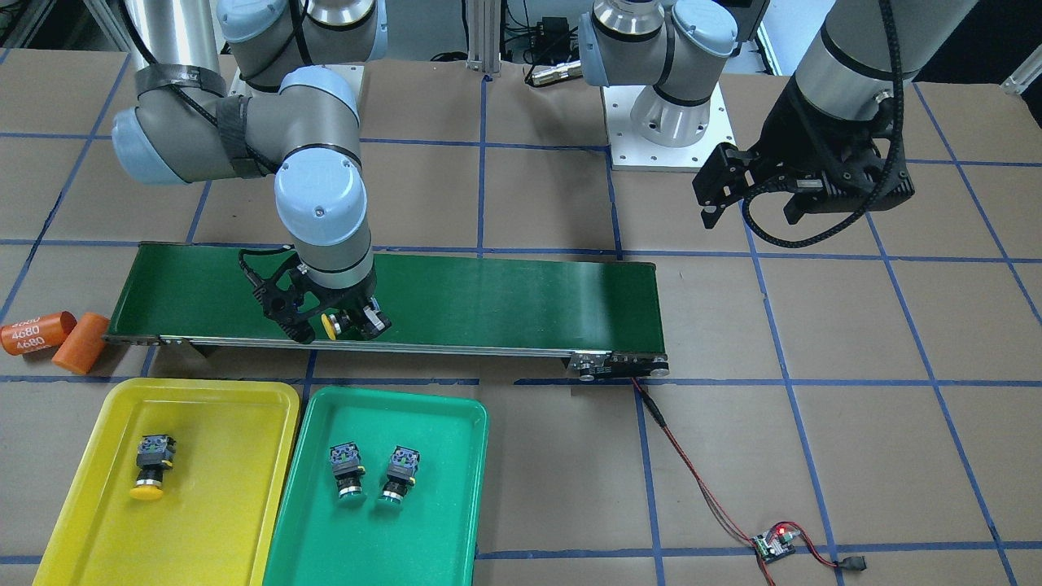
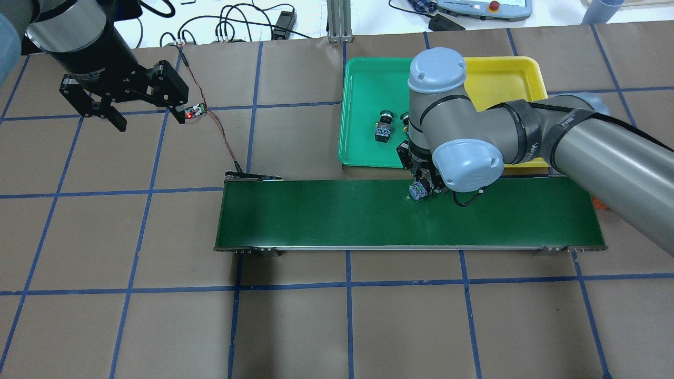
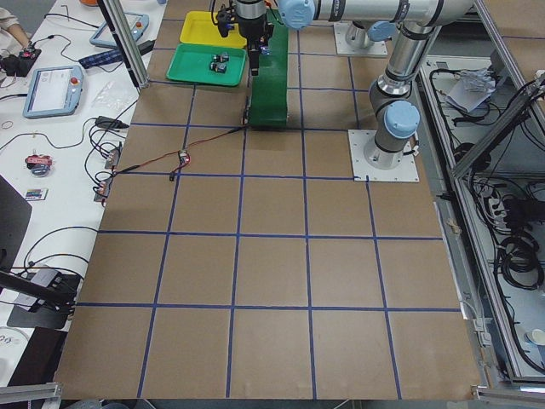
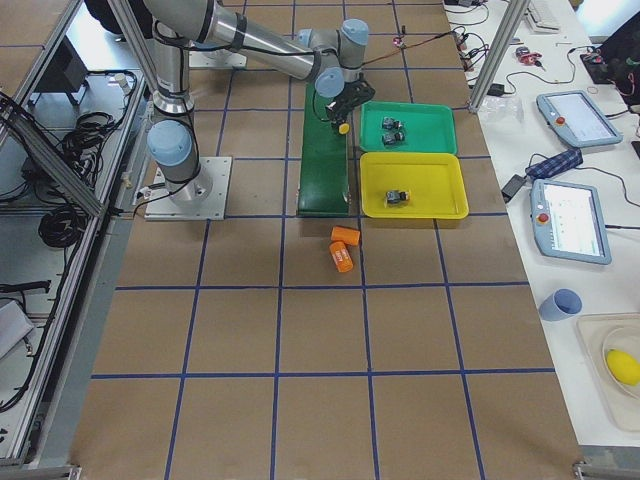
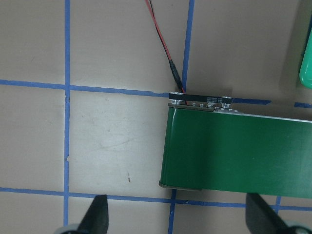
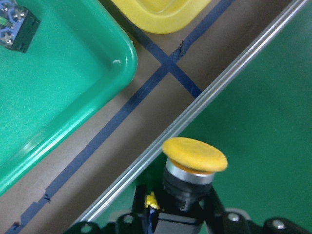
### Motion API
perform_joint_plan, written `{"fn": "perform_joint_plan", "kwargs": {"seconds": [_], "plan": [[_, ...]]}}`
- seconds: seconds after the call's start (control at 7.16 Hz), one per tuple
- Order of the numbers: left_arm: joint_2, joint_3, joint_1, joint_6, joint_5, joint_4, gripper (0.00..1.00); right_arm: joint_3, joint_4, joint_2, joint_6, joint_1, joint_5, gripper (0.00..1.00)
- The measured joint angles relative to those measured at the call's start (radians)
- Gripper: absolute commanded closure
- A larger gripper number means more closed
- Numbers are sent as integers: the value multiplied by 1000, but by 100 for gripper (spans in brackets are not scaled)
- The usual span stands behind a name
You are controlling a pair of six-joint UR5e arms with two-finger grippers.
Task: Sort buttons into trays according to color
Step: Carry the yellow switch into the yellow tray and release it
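Four push-buttons were in view, three of them lying in trays. The fourth, a yellow-capped button, was pinched by its dark body between the right jaws, with its mushroom cap sticking out past the fingertips toward the trays. It sat over the dark-green conveyor belt, just inside the belt's metal side rail on the tray side. A narrow strip of brown counter separated that rail from both trays.

The yellow tray and the green tray lay side by side, nearly touching, just beyond the belt. The yellow tray held one yellow button on its side, with bare floor all around it. The green tray held two green buttons close together near its middle.

Two orange cylinders lay at the belt's end nearest the yellow tray. The left jaws were spread wide and held nothing. They hung above the counter beyond the belt's other end, well apart from the trays.
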Motion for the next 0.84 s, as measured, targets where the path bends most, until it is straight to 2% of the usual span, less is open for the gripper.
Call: {"fn": "perform_joint_plan", "kwargs": {"seconds": [0.42,0.84], "plan": [[1,-5,-2,-3,0,0,0,-53,-3,-26,-243,-54,-107,100],[-2,-7,-5,-5,2,-2,0,-105,-25,12,-689,-215,-69,100]]}}
